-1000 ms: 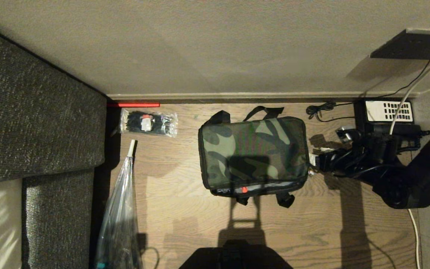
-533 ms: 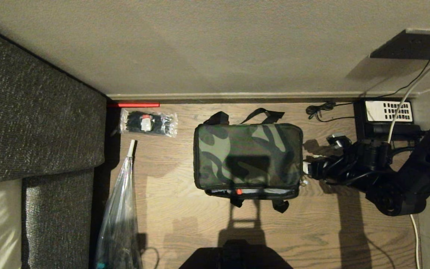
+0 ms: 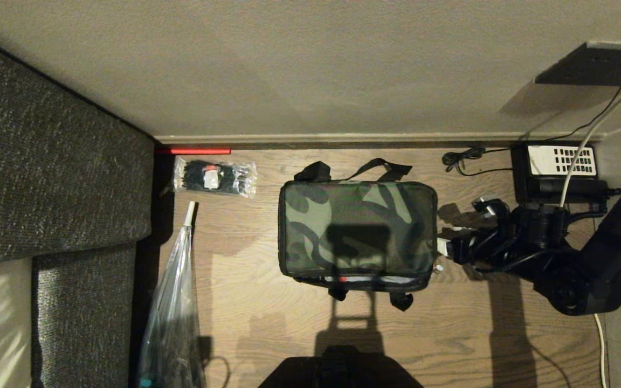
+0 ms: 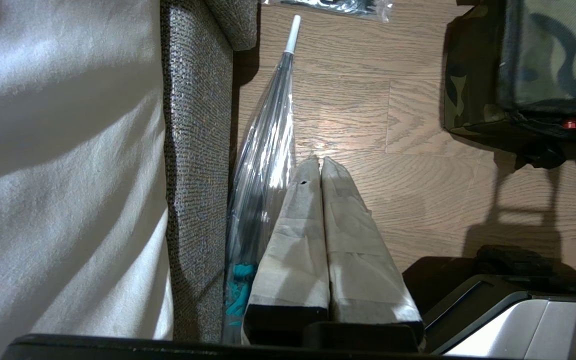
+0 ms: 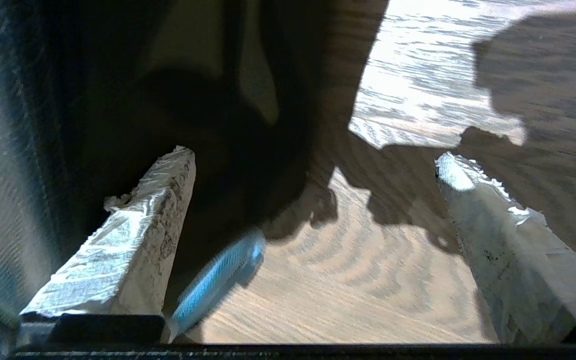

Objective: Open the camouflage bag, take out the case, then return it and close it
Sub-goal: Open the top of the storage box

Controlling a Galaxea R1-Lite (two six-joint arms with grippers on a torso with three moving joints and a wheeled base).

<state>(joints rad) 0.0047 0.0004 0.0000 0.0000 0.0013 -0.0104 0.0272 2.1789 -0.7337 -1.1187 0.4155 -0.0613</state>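
Lying on the floor (image 3: pixel 267 334), lid down, the bag (image 3: pixel 356 229) sits just beside the right gripper (image 3: pixel 442 249), jaws wide and empty.

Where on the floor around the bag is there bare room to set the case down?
Bare wood lies between the camouflage bag and the folded umbrella, below the packet of cable ties. Another bare stretch runs in front of the bag. To the bag's right it is crowded: the open right gripper, the telephone and cables.
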